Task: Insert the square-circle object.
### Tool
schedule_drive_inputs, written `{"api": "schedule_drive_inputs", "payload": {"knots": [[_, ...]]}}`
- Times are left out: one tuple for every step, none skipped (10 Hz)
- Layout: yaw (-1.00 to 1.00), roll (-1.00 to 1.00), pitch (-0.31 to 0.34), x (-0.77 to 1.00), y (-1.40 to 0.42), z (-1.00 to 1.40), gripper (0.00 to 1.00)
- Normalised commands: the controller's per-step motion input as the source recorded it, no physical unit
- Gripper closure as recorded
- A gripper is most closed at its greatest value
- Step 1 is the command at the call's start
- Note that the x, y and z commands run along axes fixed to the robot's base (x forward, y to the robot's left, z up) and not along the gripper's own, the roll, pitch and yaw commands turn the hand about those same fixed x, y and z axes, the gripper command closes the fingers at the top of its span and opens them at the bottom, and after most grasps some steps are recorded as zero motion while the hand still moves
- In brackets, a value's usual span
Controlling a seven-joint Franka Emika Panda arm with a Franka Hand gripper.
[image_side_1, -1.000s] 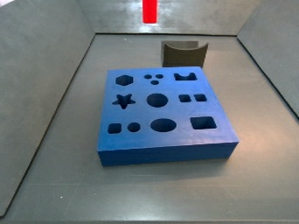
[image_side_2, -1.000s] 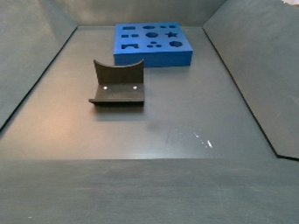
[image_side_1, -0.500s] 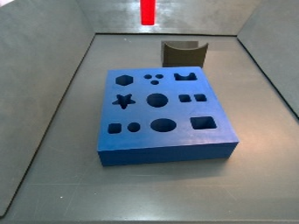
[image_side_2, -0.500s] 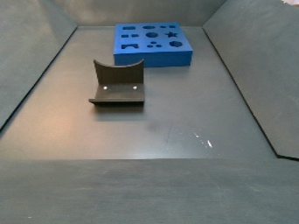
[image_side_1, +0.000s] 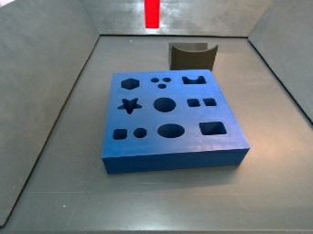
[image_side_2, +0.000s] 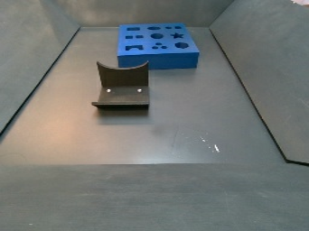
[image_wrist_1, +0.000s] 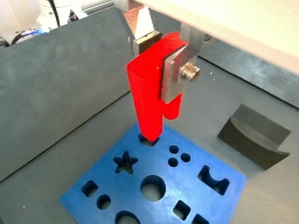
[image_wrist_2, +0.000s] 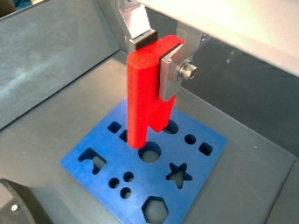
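Observation:
My gripper (image_wrist_1: pixel 158 66) is shut on a tall red piece (image_wrist_1: pixel 149 96) with two prongs at its lower end. It holds the piece upright, high above the blue slab with shaped holes (image_wrist_1: pixel 122 184). Both wrist views show this: gripper (image_wrist_2: pixel 155 61), red piece (image_wrist_2: pixel 142 101), slab (image_wrist_2: pixel 122 162). In a side view only the red piece's lower end (image_side_1: pixel 153 11) shows, at the top edge behind the slab (image_side_1: pixel 171 163). No separate small dark square-circle block shows; the only dark scooped thing is the fixture (image_side_1: pixel 192 55).
The fixture stands on the floor apart from the slab, seen in both wrist views (image_wrist_1: pixel 254 136) (image_wrist_2: pixel 14 206) and in a side view (image_side_2: pixel 122 86). The slab (image_side_2: pixel 157 60) lies near one end of the grey walled bin.
The red piece's lower end has shifted slightly left in the side view. The slab and fixture have not moved.

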Motion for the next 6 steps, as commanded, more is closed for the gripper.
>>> {"api": "schedule_drive_inputs", "payload": {"knots": [[0.00, 0.00, 0.001, -0.09, 0.00, 0.00, 1.00], [0.00, 0.00, 0.016, -0.07, 0.00, 0.00, 1.00], [0.00, 0.01, 0.041, -0.05, 0.05, -0.02, 1.00], [0.00, 0.00, 0.024, -0.09, 0.01, 0.00, 1.00], [-0.03, 0.00, 0.000, -0.15, 0.00, 0.00, 1.00], [0.00, 0.01, 0.041, -0.05, 0.05, -0.02, 1.00]]}}
